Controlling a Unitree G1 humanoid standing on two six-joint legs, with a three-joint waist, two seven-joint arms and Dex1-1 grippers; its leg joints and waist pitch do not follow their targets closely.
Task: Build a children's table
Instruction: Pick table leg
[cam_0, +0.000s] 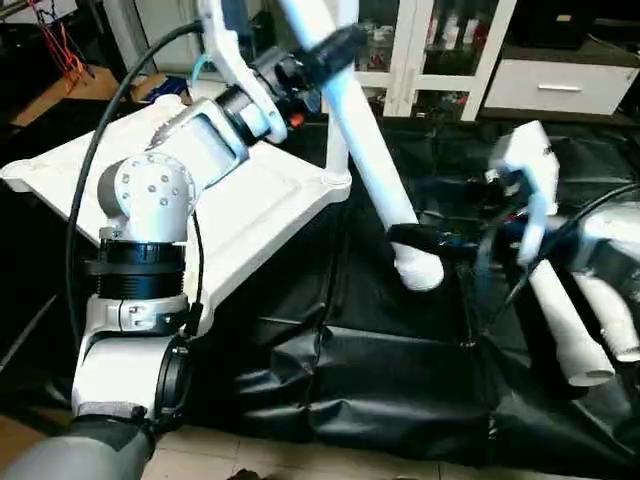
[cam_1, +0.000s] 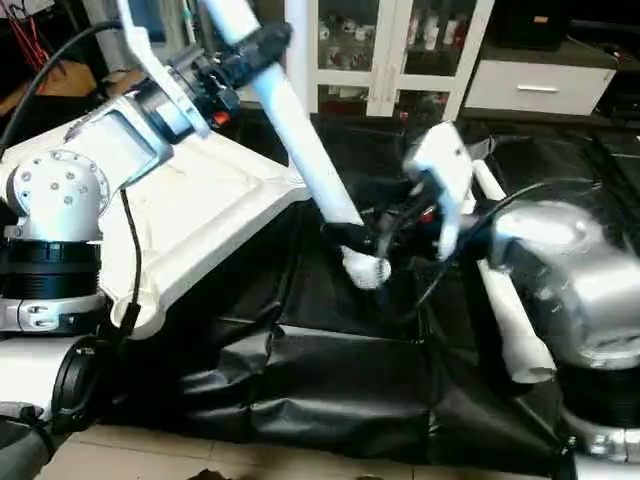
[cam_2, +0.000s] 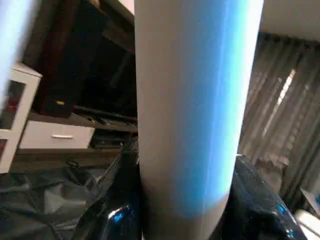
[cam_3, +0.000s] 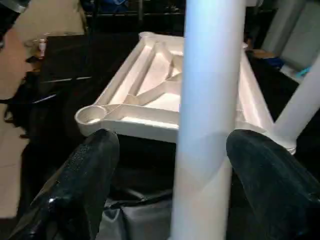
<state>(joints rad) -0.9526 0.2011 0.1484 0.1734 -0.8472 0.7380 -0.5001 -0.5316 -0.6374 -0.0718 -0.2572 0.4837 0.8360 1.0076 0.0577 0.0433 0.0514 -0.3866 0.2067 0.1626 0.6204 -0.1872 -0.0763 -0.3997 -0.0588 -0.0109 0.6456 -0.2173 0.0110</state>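
The children's table top (cam_0: 260, 205) lies upside down on the left, its ribbed underside (cam_3: 150, 85) facing up. One white leg (cam_0: 337, 155) stands in its far right corner socket. A second long white leg (cam_0: 372, 150) slants from upper left down above the black sheet. My left gripper (cam_0: 332, 48) is shut on its upper part, both fingers pressed against the tube (cam_2: 185, 100). My right gripper (cam_0: 420, 240) sits at the leg's lower end, open. Its fingers (cam_3: 90, 170) stand either side of the tube (cam_3: 210, 75) with gaps.
A crumpled black sheet (cam_0: 380, 360) covers the floor under the work. Two loose white legs (cam_0: 565, 325) lie on it at the right, beside my right forearm. A white glass-door cabinet (cam_0: 440, 40) and a white drawer unit (cam_0: 560, 85) stand behind.
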